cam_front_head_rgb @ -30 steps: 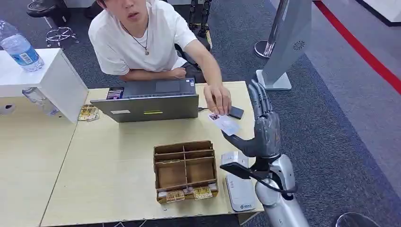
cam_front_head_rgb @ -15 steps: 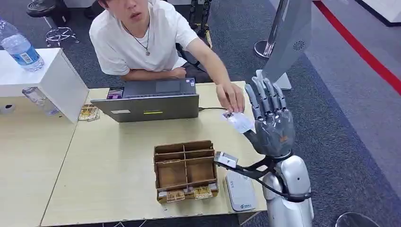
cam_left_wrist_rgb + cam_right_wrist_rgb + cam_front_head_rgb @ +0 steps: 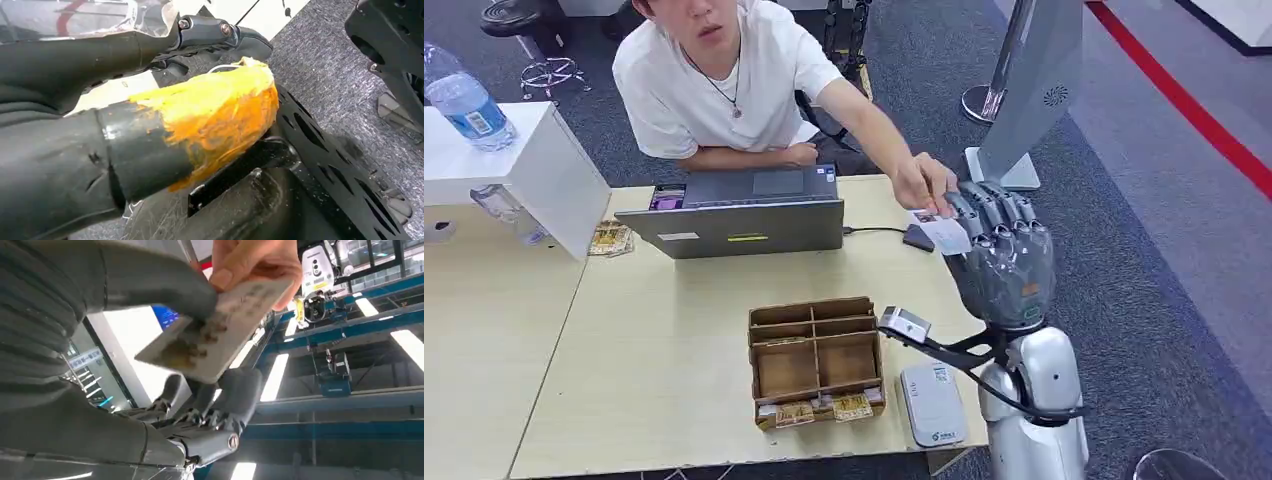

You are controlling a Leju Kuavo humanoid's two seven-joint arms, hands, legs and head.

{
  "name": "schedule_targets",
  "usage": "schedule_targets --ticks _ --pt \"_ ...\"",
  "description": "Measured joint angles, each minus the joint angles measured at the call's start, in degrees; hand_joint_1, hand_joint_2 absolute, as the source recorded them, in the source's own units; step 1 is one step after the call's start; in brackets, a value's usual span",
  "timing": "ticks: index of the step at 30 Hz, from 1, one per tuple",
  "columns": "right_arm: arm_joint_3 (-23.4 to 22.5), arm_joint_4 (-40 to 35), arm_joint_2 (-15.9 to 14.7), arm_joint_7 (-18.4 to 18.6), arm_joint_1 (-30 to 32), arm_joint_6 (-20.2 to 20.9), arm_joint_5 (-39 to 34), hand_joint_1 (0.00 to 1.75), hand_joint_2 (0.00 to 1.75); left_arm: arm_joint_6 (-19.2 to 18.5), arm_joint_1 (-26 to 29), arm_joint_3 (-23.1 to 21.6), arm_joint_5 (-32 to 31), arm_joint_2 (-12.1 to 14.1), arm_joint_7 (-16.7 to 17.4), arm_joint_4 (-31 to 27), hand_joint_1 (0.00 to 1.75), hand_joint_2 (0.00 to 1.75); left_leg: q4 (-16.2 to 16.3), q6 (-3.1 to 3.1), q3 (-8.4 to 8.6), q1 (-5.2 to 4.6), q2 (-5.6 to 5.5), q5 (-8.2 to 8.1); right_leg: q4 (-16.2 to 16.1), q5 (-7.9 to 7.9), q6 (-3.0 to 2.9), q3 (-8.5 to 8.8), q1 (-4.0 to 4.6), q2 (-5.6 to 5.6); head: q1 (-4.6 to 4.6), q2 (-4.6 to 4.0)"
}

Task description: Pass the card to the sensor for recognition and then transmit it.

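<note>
Pinching the card (image 3: 942, 233), right hand (image 3: 1001, 262) raised past the table (image 3: 674, 340) edge at 3 o'clock; person's hand (image 3: 924, 186) grips the card's far end; left hand (image 3: 150, 130): cannot tell.

one card (image 3: 944, 234), one laptop (image 3: 744, 215), two bottles (image 3: 464, 100)

The robot's right arm (image 3: 1032, 400) stands raised from below, its right hand (image 3: 1002, 262) lifted with fingers curled forward, thumb (image 3: 150, 280) and fingers (image 3: 235, 390) pinching the card (image 3: 215, 335); the left hand (image 3: 125, 135) hangs low.
</note>
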Motion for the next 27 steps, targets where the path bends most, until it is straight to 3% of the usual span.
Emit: schedule_targets --ticks 13,19,22,24,27 --pt "1.11 0.00 -0.04 1.51 0.04 0.00 -1.09 1.75 1.75 0.13 0.00 0.00 -0.04 0.00 0.00 0.02 0.00 0.00 0.00 0.00 0.00 0.00 0.00 0.00 0.00 0.00 0.00 -0.01 0.00 0.00 0.00 0.00" --pt "0.85 0.74 0.00 -3.21 0.77 0.00 -6.92 1.75 1.75 0.52 0.01 0.00 -0.37 0.00 -0.18 0.04 0.00 0.00 0.00 0.00 -0.01 0.00 0.00 0.00 0.00 0.00 0.00 -0.01 0.00 0.00 -0.02 0.00" --pt "0.85 2.47 0.00 -3.24 1.30 0.00 -10.99 1.75 1.75 0.87 0.01 0.00 -1.09 0.00 -0.52 0.04 0.00 0.00 0.00 0.00 -0.02 0.00 0.00 0.00 0.00 0.00 0.00 -0.01 0.00 0.00 0.00 0.00" --pt "1.42 4.20 -0.13 -1.33 1.72 0.00 -14.94 1.75 1.75 1.25 0.04 0.00 -0.92 0.07 -0.77 0.04 0.00 0.00 0.00 0.00 -0.03 0.00 0.00 0.00 0.00 0.00 0.00 -0.01 0.00 0.00 0.00 0.00" --pt "5.78 6.58 -3.05 5.54 2.56 0.04 -22.98 1.75 1.75 2.27 0.22 0.00 -0.16 0.42 -2.20 0.04 0.00 0.00 0.00 0.00 -0.05 -0.01 -0.04 0.00 0.00 0.00 0.00 -0.02 -0.01 -0.03 0.02 0.00"
